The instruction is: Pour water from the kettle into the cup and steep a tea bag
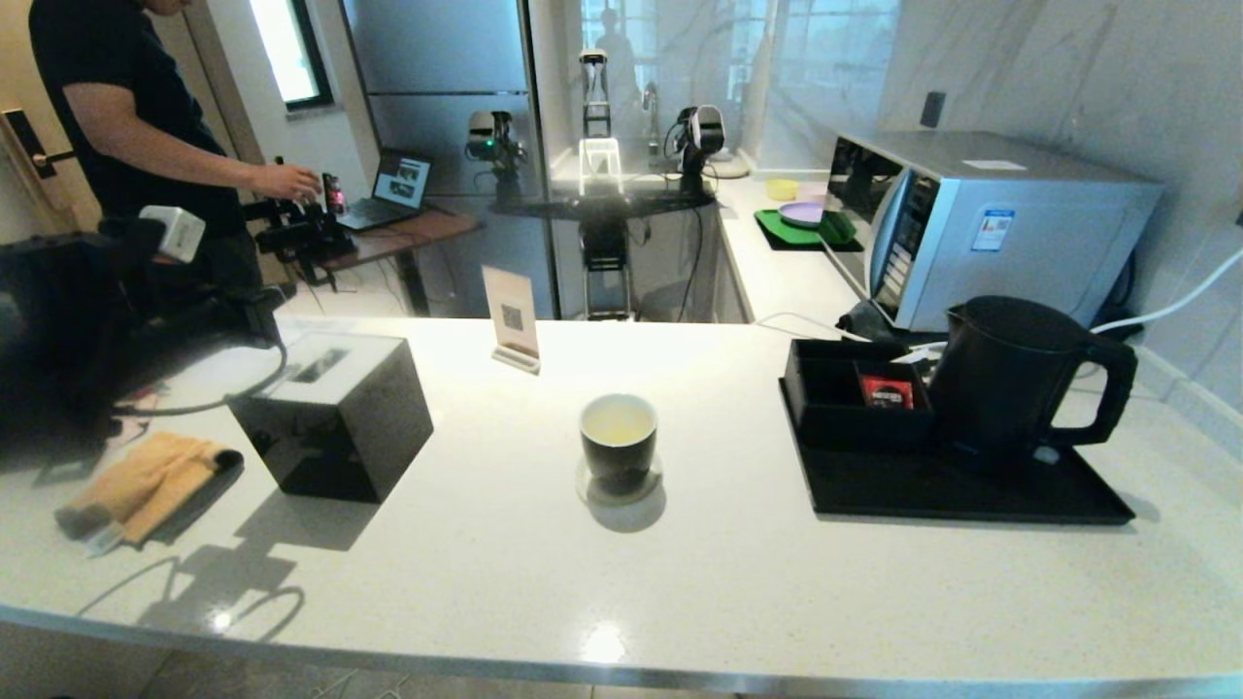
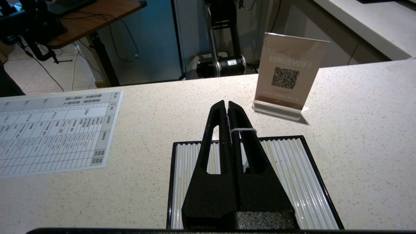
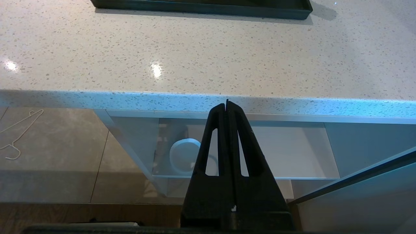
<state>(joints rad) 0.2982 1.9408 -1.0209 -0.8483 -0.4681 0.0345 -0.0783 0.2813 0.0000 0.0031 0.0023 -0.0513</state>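
The cup (image 1: 619,442), black outside and white inside, stands on a round coaster mid-counter and holds pale yellowish water (image 1: 619,421). At the right, the matte black kettle (image 1: 1010,379) stands upright on a black tray (image 1: 971,497). My left arm (image 1: 117,320) hangs at the far left, beside the black cube box (image 1: 335,417). My left gripper (image 2: 226,103) is shut on the tea bag's white string (image 2: 243,130), which loops over one finger. The pouch is hidden. My right gripper (image 3: 227,103) is shut and empty, low in front of the counter's front edge (image 3: 292,104), and out of the head view.
Under the left gripper lies a black-framed, white-ribbed square surface (image 2: 292,169). A QR sign (image 1: 512,316) stands behind the cup. A printed sheet (image 2: 55,130) lies left. An orange cloth (image 1: 146,481) lies front left. A red packet (image 1: 886,391) sits in a black holder. Microwave (image 1: 1000,223) at the back right.
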